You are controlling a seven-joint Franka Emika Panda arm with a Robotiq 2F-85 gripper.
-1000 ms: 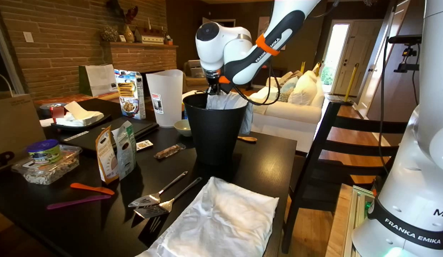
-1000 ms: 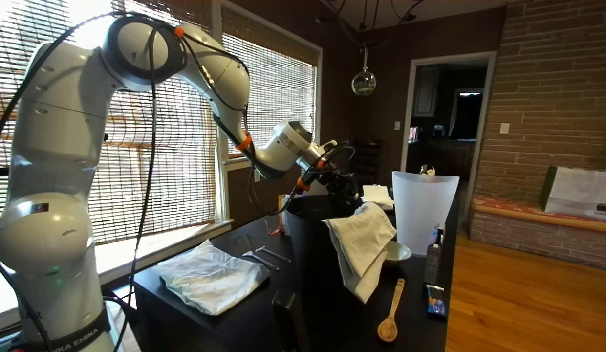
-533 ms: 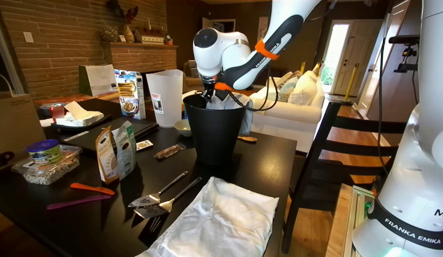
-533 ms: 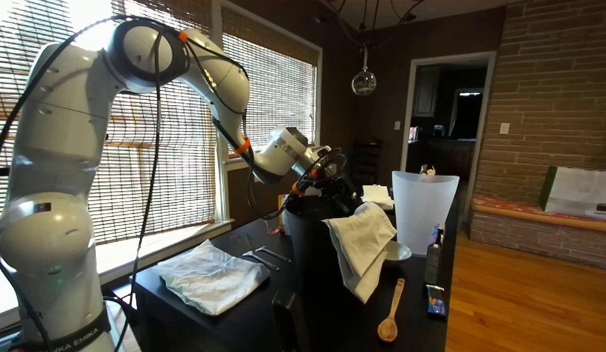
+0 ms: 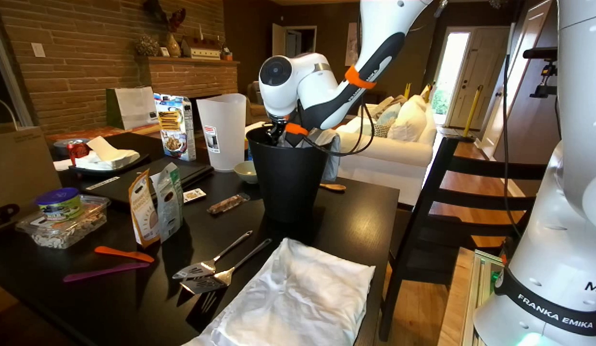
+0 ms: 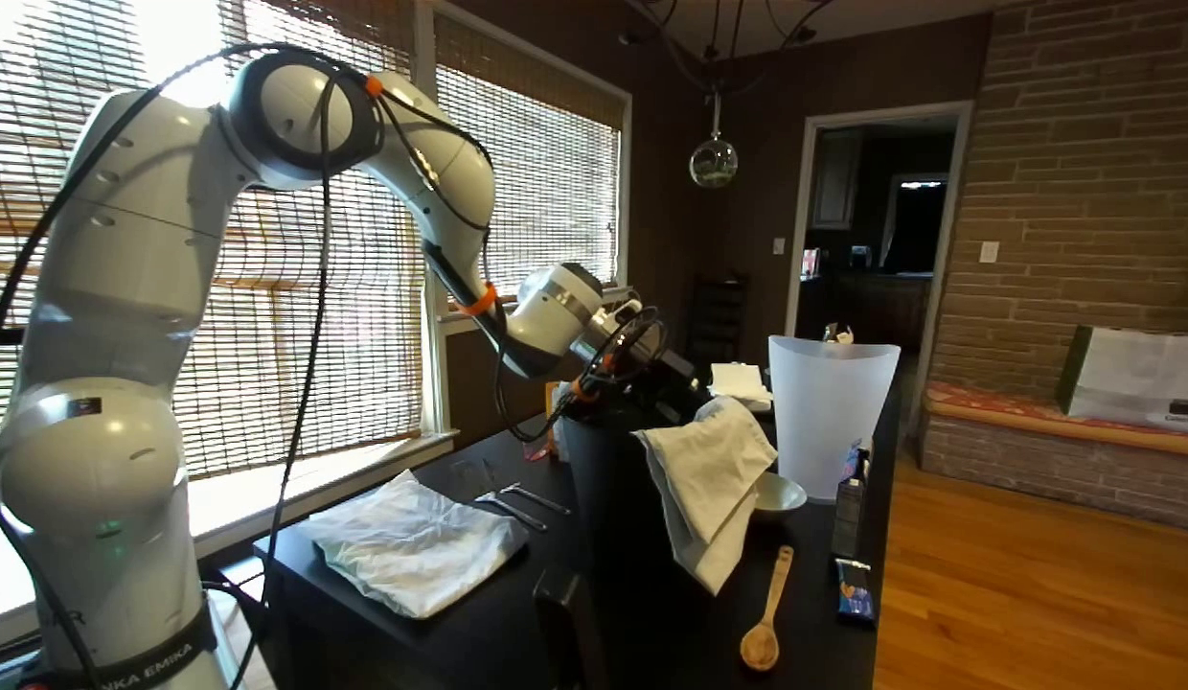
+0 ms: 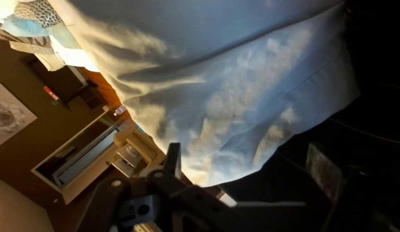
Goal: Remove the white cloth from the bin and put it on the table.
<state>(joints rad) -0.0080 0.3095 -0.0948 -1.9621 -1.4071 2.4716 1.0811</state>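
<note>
The white cloth (image 6: 714, 479) drapes over the rim of the tall black bin (image 5: 291, 187), partly inside and partly hanging down the outside. In the wrist view the cloth (image 7: 219, 80) fills the upper middle, its lower edge reaching between the fingers. My gripper (image 7: 248, 158) stands open, with a wide gap between its two pads and no grip on the fabric. An exterior view has the gripper (image 5: 275, 136) dipping into the bin's mouth, its fingertips partly hidden by the rim. The bin stands on the dark table (image 5: 360, 206).
A larger crinkled white sheet (image 5: 298, 298) lies in front of the bin, beside metal spatulas (image 5: 206, 276). Close to the bin are a translucent jug (image 6: 829, 422), a bowl (image 6: 778, 493) and a wooden spoon (image 6: 766, 613). A chair (image 5: 437, 206) stands at the table's edge.
My gripper has stayed at the bin's mouth, and its fingers have spread apart. The cloth's hanging part and the bin have stayed where they were.
</note>
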